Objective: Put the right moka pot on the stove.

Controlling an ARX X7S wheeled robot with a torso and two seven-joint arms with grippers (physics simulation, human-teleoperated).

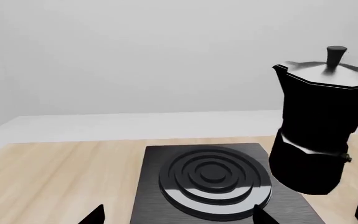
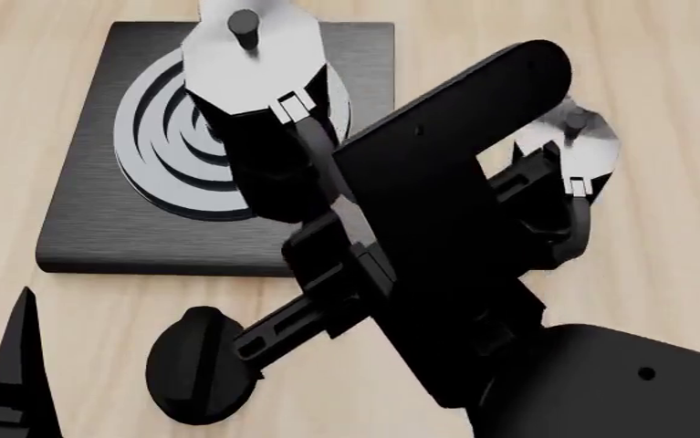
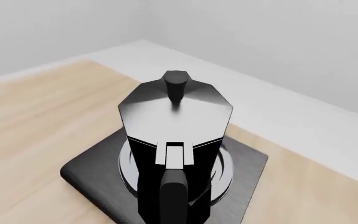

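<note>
The small black faceted moka pot (image 2: 258, 119) with its grey hinged lid and knob hangs over the flat square black stove slab (image 2: 82, 210), above the raised grey concentric rings (image 1: 213, 179). In the left wrist view its base is clear of the slab, off toward one side of the rings, and the pot leans slightly. In the head view it covers the rings' right half, while the slab's left and near margins lie bare. Pale wooden tabletop (image 2: 678, 55) stretches open round the slab on every side, and a white ledge and wall close the far edge.

The right arm reaches in from about 5 o'clock, a bulky black link crossing the middle of the head view. Its gripper (image 2: 313, 151) meets the pot's curved black handle (image 3: 173, 196) just under the lid hinge; the right wrist camera looks straight down that handle, so the jaws appear clamped on it, though the fingertips themselves are hidden.

The left gripper (image 1: 175, 215) hovers low near the slab's near edge, its two dark fingertips (image 1: 94, 215) set wide apart.

A second grey-lidded moka pot (image 2: 575, 146) stands on the wood at about 3 o'clock from the slab, half hidden behind the arm. A black oval knob (image 2: 197, 365) lies at 6 o'clock, just off the slab's near edge.
</note>
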